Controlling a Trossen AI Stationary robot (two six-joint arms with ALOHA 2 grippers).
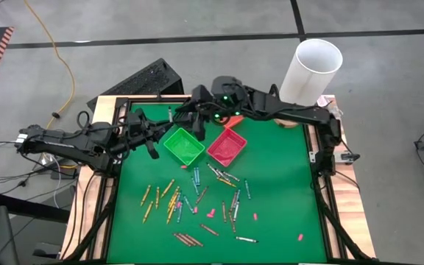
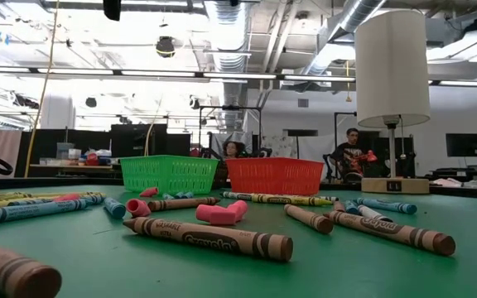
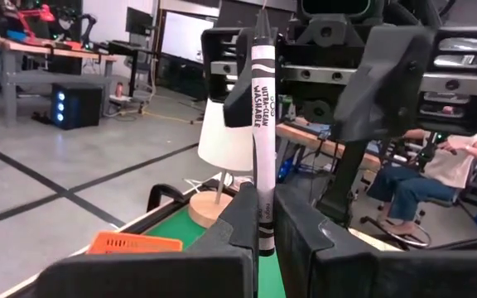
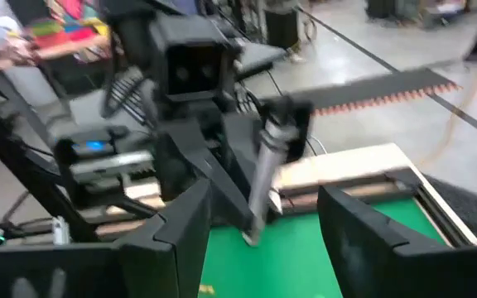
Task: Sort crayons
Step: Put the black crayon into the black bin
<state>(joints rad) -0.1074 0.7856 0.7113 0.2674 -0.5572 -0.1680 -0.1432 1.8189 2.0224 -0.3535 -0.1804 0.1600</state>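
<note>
the left end effector (image 3: 262, 236) is clamped on the lower end of a white crayon (image 3: 262, 124), holding it upright above the far left part of the counter (image 1: 278, 184); the right end effector (image 4: 259, 219) faces it from close by, its fingers (image 4: 185, 228) spread wide on either side of that crayon without touching it; the other crayons (image 1: 197, 199) lie scattered over the green middle of the counter, nearer than the green bin (image 1: 183, 145) and the red bin (image 1: 227, 146), among small pink bits (image 1: 210, 213).
</note>
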